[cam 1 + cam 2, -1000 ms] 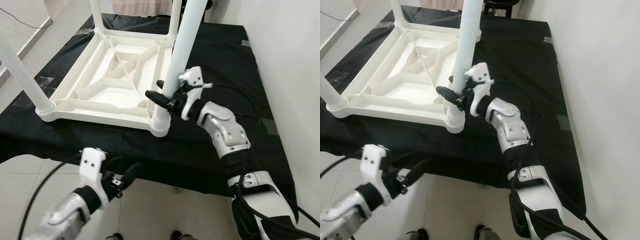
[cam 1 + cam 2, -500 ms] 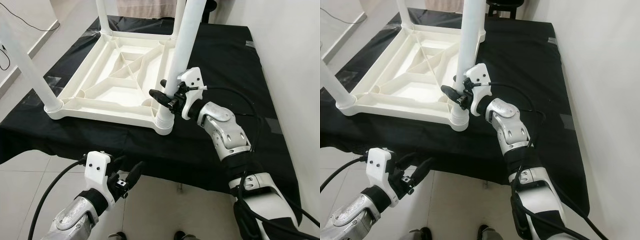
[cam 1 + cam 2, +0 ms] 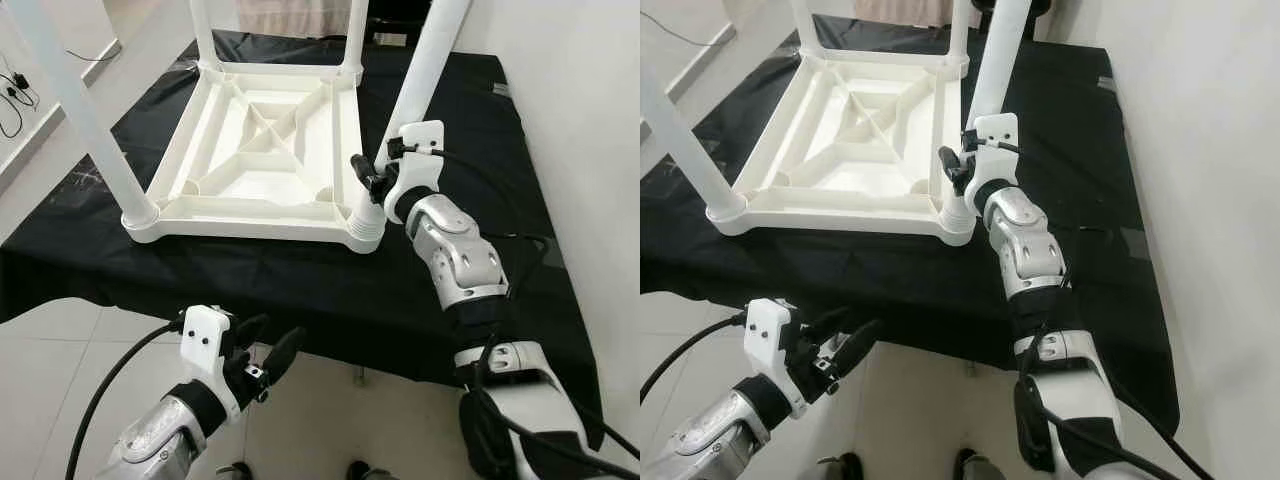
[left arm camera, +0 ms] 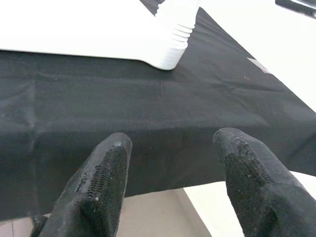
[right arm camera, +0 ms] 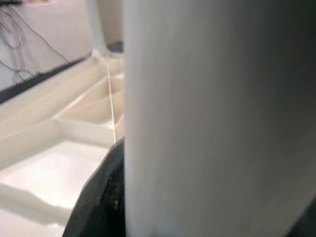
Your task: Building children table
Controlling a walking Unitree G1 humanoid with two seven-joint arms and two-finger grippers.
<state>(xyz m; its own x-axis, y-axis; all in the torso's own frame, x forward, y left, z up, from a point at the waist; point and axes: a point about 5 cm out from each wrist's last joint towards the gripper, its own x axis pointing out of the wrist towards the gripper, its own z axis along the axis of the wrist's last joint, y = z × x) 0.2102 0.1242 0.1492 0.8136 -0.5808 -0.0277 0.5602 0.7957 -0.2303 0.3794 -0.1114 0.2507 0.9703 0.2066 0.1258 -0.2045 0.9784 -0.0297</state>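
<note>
A white plastic children's table (image 3: 240, 228) lies upside down on a black-draped surface (image 3: 460, 120), its legs pointing up. My right gripper (image 3: 376, 180) is shut on the near-right leg (image 3: 425, 70), just above the ribbed corner socket (image 3: 364, 225). In the right wrist view this leg (image 5: 212, 118) is very close, with a black finger (image 5: 101, 197) against it. My left gripper (image 3: 272, 340) hangs open below the front edge of the surface and holds nothing. In the left wrist view its fingers (image 4: 106, 182) point at the black cloth (image 4: 148, 98) under the socket (image 4: 175, 34).
Other legs stand at the near-left (image 3: 80, 110), far-left (image 3: 205, 35) and far-right (image 3: 352, 35) corners. A white wall (image 3: 590, 150) runs close along the right. Tiled floor (image 3: 60, 340) lies in front, with cables (image 3: 12, 95) at the left.
The table has shifted slightly on the surface. My right gripper keeps hold of the same leg near its socket. My left gripper stays open below the front edge.
</note>
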